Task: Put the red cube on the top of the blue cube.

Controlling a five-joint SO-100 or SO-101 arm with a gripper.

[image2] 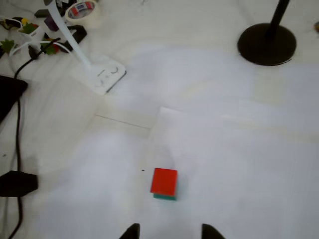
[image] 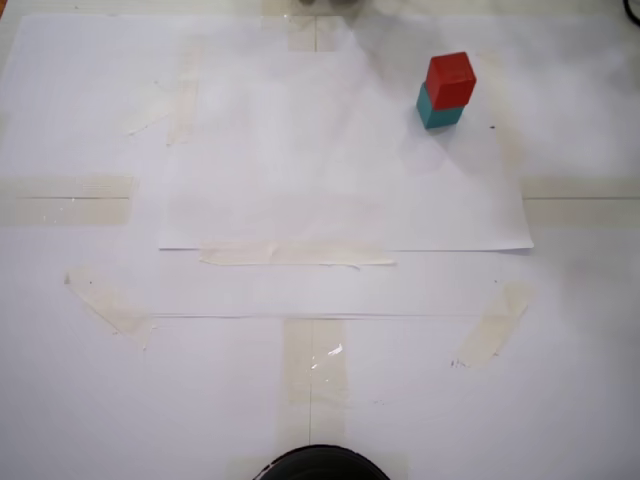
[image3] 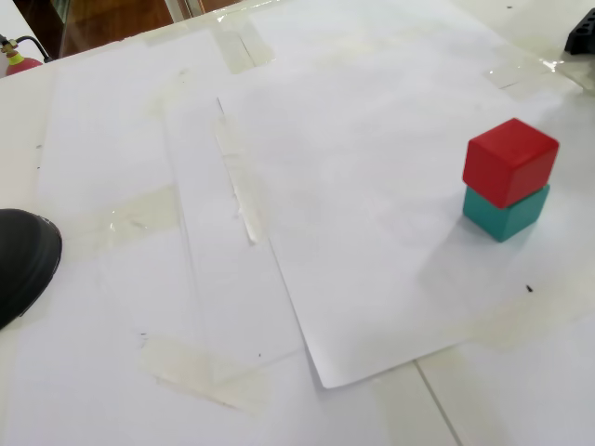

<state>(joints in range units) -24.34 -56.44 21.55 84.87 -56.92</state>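
The red cube point(image: 450, 79) rests on top of the blue cube point(image: 438, 111), a teal block, at the upper right of the white paper in a fixed view. The same stack shows in another fixed view, red cube point(image3: 509, 160) over blue cube point(image3: 505, 213), slightly offset. In the wrist view the red cube point(image2: 164, 181) covers most of the blue cube point(image2: 165, 197). My gripper point(image2: 170, 232) shows only as two dark fingertips at the bottom edge, set apart and open, holding nothing, a short way back from the stack.
A black round stand base point(image2: 267, 44) sits at the wrist view's upper right. A white lamp base point(image2: 102, 73), cables, tape roll point(image2: 81, 8) and clutter lie at its upper left. Taped paper sheets point(image: 340, 150) cover the table.
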